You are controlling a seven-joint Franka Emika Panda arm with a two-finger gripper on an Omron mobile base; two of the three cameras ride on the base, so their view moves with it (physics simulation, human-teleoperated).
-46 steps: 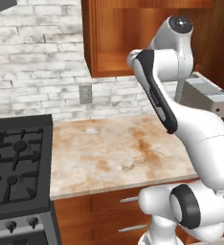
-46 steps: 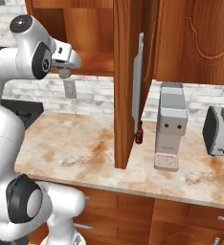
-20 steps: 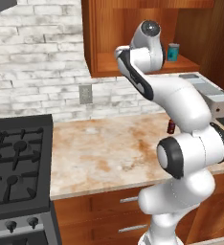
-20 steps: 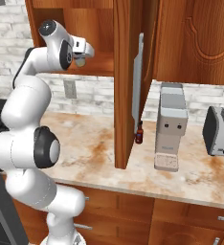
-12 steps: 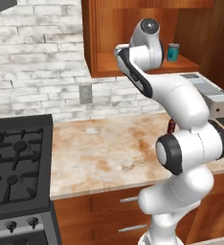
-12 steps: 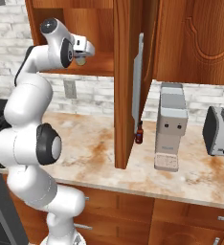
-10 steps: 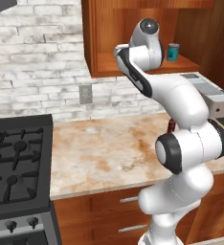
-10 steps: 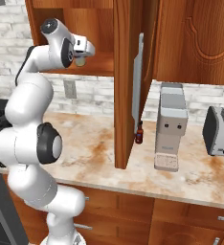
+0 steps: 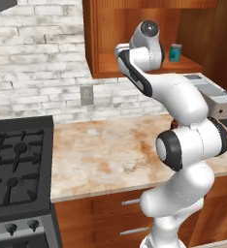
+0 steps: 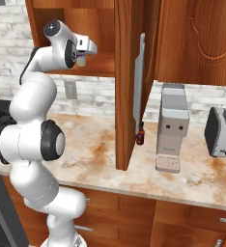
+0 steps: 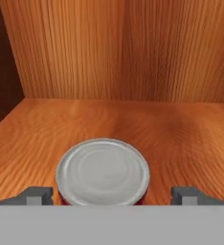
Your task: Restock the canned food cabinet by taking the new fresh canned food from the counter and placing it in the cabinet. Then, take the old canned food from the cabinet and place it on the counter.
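My gripper stands with its jaws spread wide, one tip at 8 o'clock and the other at 4 o'clock of the hand view, and the new fresh canned food sits between them at 6 o'clock with clear gaps on both sides, so I hold nothing. The tin rests upright on the shelf of the cabinet, silver lid up, only a sliver of red label showing below the rim. I judge it a rigid little cylinder, moderately heavy for its size, with smooth, slippery walls; it should not crush or break, though it could skid or tip if nudged. The place to take it would be across the label at mid-height, not at the lid. The old canned food, a teal tin, stands further along the same shelf, at about 1 o'clock in the left base view, and I expect it to handle the same. The shelf is flat, bare wood with a back wall close behind. Below, the counter lies broad and open; in the right base view a dark brown bottle stands by the open cabinet door, a coffee machine and a toaster beyond.
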